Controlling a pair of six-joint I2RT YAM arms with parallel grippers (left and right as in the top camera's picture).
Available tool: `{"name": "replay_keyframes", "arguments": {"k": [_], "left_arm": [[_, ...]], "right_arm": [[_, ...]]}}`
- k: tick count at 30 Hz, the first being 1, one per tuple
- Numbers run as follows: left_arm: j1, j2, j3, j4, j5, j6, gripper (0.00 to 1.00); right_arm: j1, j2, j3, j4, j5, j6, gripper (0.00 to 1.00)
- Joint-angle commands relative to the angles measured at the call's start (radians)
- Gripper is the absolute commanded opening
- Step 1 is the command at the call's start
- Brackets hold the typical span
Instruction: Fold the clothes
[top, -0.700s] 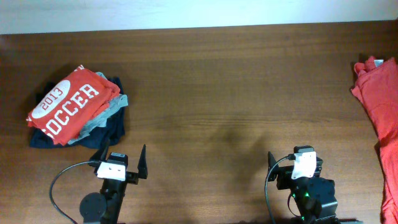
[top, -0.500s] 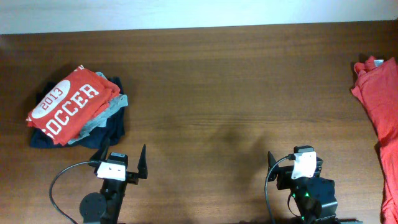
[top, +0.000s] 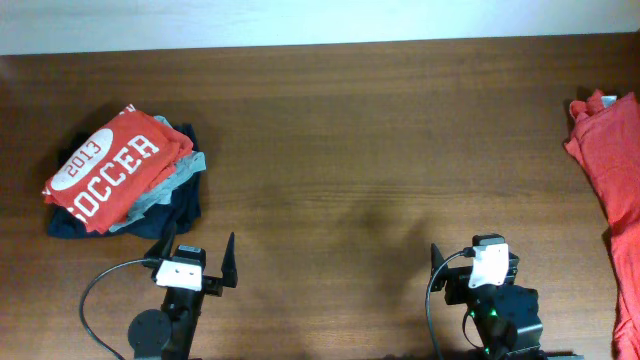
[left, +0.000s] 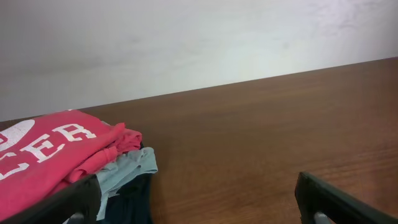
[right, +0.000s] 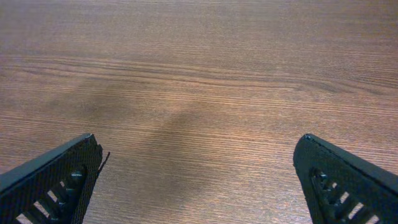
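Orange-red T-shirt (top: 612, 170) lies loose and rumpled at the far right edge of the counter (top: 350, 130), running off the overhead view, so its print cannot be seen. Nothing touches it. The right tool (top: 475, 262) sits at the near edge, well apart from the shirt, released, its jaws spread wide over bare wood. The left tool (top: 197, 255) sits at the near edge on the other side, also released and holding nothing. Just beyond the left tool, toward the far left, is a folded stack: a red shirt (top: 110, 165) printed with white "2013 SOCCER" on top, a grey garment (top: 172, 190) showing beneath it, and a navy garment (top: 185, 208) at the bottom.
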Motion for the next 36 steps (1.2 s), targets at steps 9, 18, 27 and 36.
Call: {"name": "replay_keyframes", "arguments": {"k": [9,18,27,36], "left_arm": [[-0.005,-0.010,-0.009,0.005,-0.014,0.009,0.99],[-0.005,-0.010,-0.009,0.005,-0.014,0.009,0.99],[-0.005,-0.010,-0.009,0.010,0.072,0.008,0.99],[-0.005,-0.004,0.059,-0.047,0.125,-0.105,0.99]], "right_arm": [[-0.002,-0.006,-0.007,0.002,0.001,-0.007,0.99],[-0.002,-0.006,-0.007,0.018,0.002,-0.007,0.99],[-0.002,-0.006,-0.007,0.061,-0.095,-0.006,0.99],[-0.002,-0.003,0.059,0.129,-0.213,0.019,0.99]]}}
